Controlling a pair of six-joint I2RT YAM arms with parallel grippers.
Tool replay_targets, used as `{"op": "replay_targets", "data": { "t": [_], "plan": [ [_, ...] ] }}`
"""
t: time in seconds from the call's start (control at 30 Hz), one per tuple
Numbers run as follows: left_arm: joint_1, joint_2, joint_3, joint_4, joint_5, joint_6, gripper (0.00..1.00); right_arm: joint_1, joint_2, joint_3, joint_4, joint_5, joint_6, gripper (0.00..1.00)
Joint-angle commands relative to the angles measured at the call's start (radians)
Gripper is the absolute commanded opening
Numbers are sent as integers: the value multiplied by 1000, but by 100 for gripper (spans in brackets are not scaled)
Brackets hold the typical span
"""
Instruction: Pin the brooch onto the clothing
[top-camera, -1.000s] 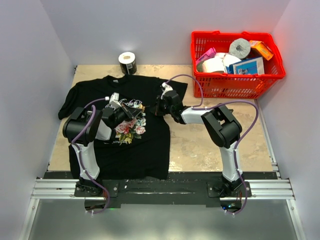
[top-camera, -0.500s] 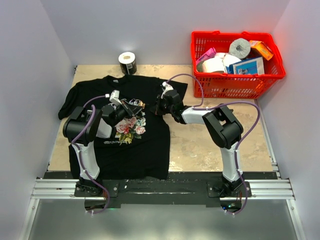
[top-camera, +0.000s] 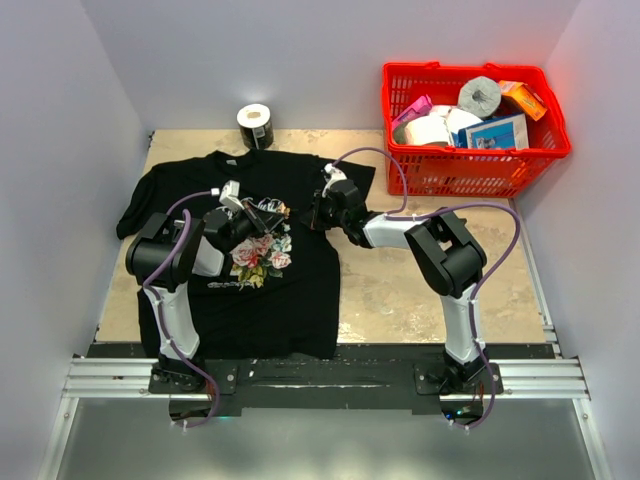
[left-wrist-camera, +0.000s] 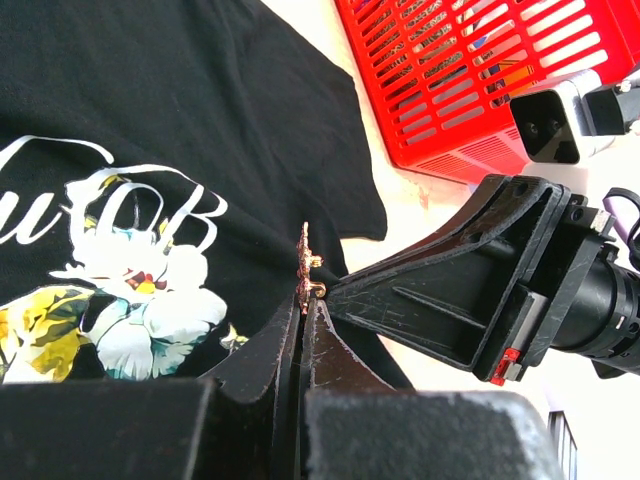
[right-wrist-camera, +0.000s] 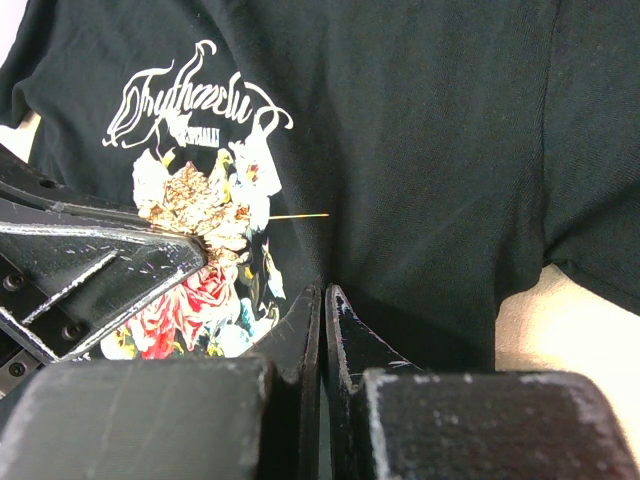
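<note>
The brooch (left-wrist-camera: 305, 268) shows edge-on from the left wrist as a thin pinkish-red disc with small gold knobs on its side. From the right wrist we see it face-on as a ruffled, gold-tinged flower, with a fine gold pin (right-wrist-camera: 300, 216) pointing sideways over the black cloth. It stands in the closed tips of the left gripper (left-wrist-camera: 304, 312), at the edge of the printed roses (right-wrist-camera: 205, 285) and below the white script (right-wrist-camera: 190, 100) on the T-shirt (left-wrist-camera: 150, 80). We cannot tell whether the pin touches the fabric. Just beside it, the right gripper (right-wrist-camera: 322, 295) has its fingers drawn to a slit, nipping the shirt where creases meet its tips. The shirt lies flat on the table (top-camera: 420, 290), with a red basket (top-camera: 475, 150) close beside its sleeve.
</note>
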Motion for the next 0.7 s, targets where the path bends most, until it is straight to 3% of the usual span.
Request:
{"op": "replay_targets", "data": {
  "t": [0.0, 0.67],
  "plan": [
    [7, 2, 0, 38, -17, 32, 0, 5, -57, -3, 40, -8, 8, 0],
    [8, -33, -43, 61, -14, 21, 0, -1, -28, 4, 43, -10, 11, 0]
  ]
}}
